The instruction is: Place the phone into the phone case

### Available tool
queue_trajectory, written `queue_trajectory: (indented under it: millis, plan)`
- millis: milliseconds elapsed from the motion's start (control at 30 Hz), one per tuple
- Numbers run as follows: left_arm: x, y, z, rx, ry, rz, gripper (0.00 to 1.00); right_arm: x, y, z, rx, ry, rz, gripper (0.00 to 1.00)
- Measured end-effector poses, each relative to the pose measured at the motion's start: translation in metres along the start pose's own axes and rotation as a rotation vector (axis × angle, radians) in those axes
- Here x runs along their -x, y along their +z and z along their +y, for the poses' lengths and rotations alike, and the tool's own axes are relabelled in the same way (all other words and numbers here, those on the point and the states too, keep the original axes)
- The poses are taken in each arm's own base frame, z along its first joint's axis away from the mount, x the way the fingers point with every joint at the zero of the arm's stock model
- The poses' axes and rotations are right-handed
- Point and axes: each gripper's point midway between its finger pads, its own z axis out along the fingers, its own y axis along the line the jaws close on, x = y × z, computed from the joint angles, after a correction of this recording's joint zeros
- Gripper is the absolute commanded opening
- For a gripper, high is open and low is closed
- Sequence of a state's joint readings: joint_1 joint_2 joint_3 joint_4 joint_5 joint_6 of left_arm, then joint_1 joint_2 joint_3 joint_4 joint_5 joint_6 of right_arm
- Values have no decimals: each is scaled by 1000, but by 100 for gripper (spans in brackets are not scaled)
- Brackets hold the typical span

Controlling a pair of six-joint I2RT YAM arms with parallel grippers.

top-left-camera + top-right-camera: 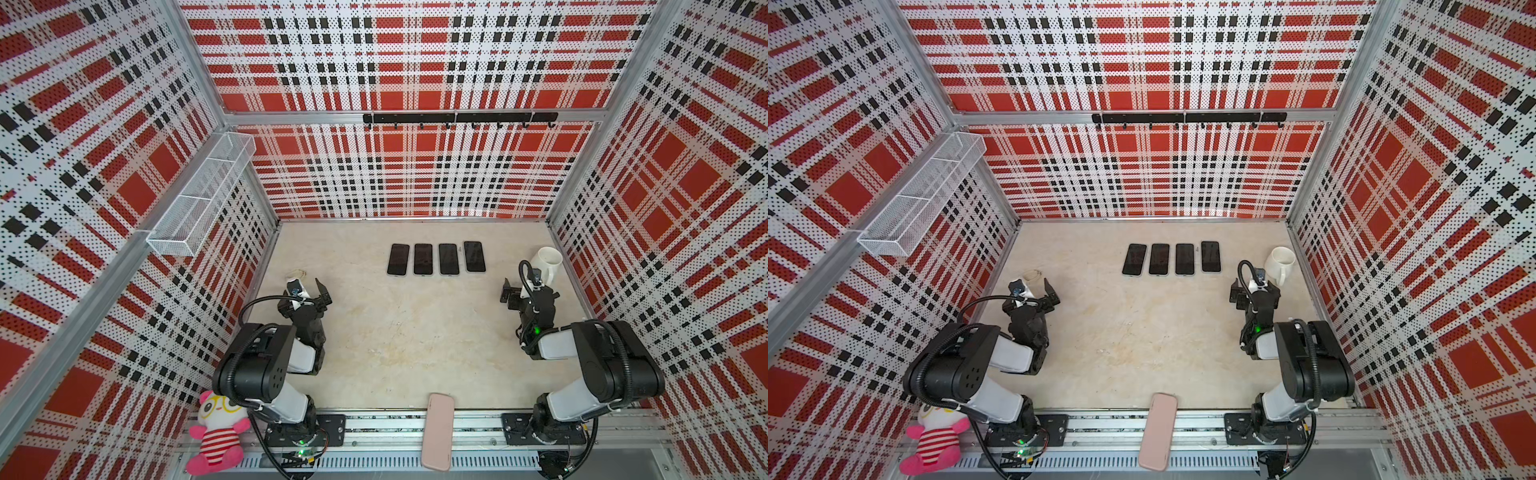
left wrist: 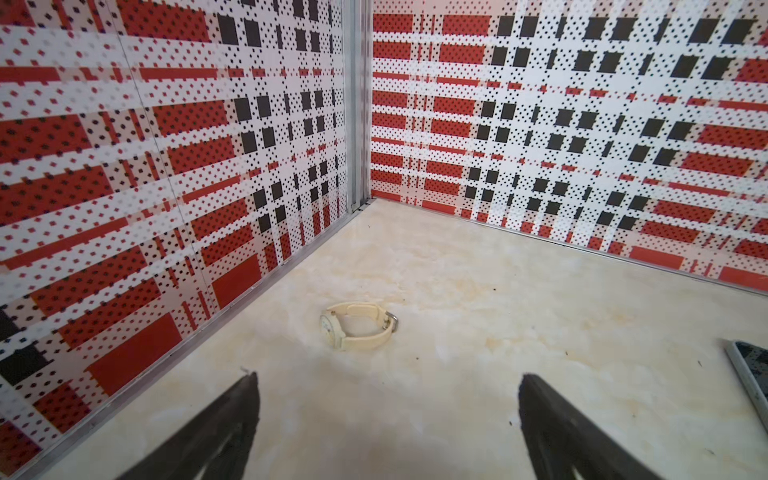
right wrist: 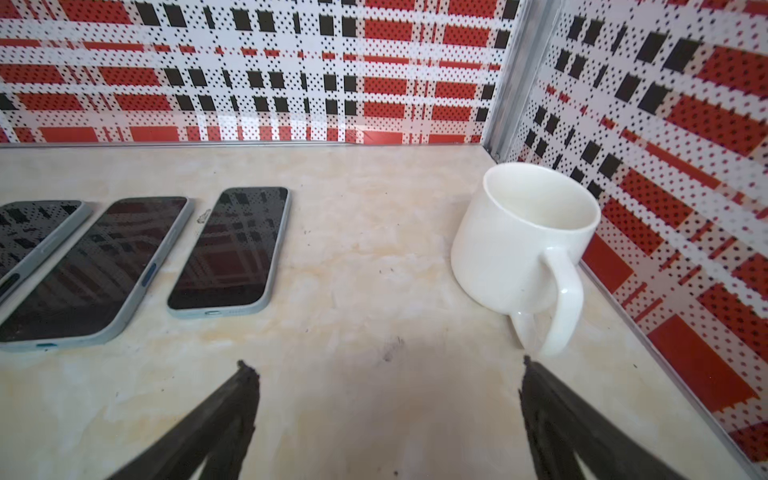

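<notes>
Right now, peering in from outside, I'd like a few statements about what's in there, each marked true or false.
1. Four phones lie in a row, screens up. True.
2. The case lies right beside the phones. False: it lies apart from them at the near edge, partly over the rail.
3. The mug lies on its side. False: it stands upright, mouth up.
4. The left gripper and the right gripper are both open and hold nothing. True.
5. A watch lies ahead of the left gripper. True.
</notes>
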State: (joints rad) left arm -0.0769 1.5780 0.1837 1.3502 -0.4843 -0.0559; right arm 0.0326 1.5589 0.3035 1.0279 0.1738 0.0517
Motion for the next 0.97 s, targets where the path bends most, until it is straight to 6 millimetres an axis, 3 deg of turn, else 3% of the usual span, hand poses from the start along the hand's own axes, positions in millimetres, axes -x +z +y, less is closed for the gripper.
queue_trajectory:
  millis: [233, 967]
  plan:
    - [18, -1, -2, -9, -24, -70, 98, 11, -1, 7, 41, 21, -50, 100]
    - [22, -2, -2, -10, -30, -87, 98, 17, -1, 8, 47, 28, -72, 100]
